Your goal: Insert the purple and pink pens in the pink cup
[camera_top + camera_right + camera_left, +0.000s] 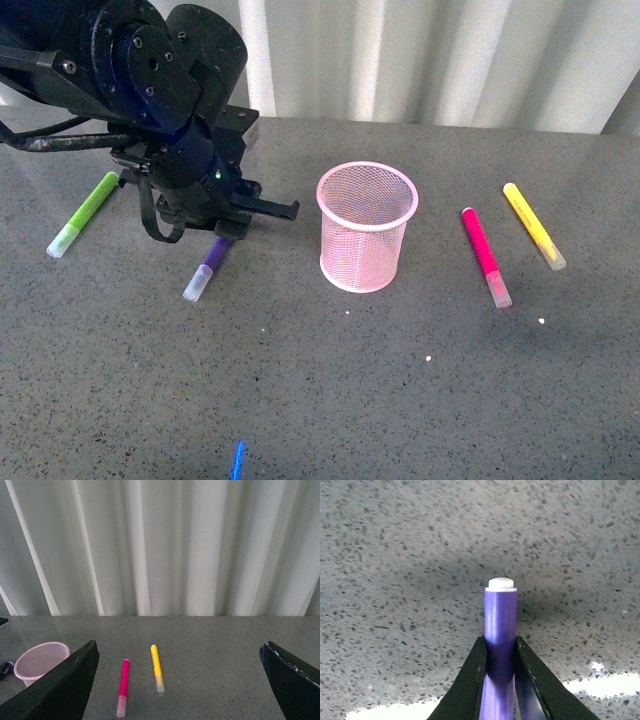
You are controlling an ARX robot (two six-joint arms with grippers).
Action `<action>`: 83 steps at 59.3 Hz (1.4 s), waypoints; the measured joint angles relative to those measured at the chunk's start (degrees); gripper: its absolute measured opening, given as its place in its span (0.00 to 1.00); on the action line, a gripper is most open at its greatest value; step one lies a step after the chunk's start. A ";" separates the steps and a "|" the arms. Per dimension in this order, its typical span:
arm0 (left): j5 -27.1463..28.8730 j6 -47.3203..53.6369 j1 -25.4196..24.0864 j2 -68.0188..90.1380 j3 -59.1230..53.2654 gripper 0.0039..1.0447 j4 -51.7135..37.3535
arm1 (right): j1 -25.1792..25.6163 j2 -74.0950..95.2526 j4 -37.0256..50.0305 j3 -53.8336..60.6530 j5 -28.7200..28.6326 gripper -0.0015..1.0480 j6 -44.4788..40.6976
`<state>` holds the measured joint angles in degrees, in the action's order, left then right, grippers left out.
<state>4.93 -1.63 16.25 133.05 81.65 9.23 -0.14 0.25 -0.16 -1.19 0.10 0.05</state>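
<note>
The left hand [500, 645] is pinching the purple pen [500, 617] on the surface [420, 400], the pink cup [365, 250] standing beside it; the right hand [179, 652] is hanging spread wide.

Grey speckled tabletop [300, 400], and here's the lineup. Far left, a lime-green marker [84, 213] lies slantwise, pale cap toward the camera. Next along is the purple pen [207, 267], cap end nearest us, far end hidden. Centre stage, the pink cup [362, 255] stands upright. To its right lies the pink pen [485, 256], then the yellow marker [533, 226] - roughly parallel, not touching. A blue sliver [239, 461] pokes in at the near edge - too little showing to identify.
</note>
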 joint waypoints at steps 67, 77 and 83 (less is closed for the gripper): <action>20.46 0.09 22.10 -9.60 -27.04 0.12 -86.58 | 0.00 0.00 0.00 0.00 -0.02 0.93 0.00; 18.38 1.66 21.35 -6.47 -24.90 0.12 -85.07 | 0.00 0.00 0.00 0.00 0.00 0.93 0.00; 15.37 1.81 20.98 -6.27 -24.41 0.12 -83.17 | 0.00 0.00 0.00 0.00 -0.02 0.93 0.00</action>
<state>20.29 0.19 37.23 126.78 57.23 -73.93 -0.14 0.25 -0.16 -1.19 0.08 0.05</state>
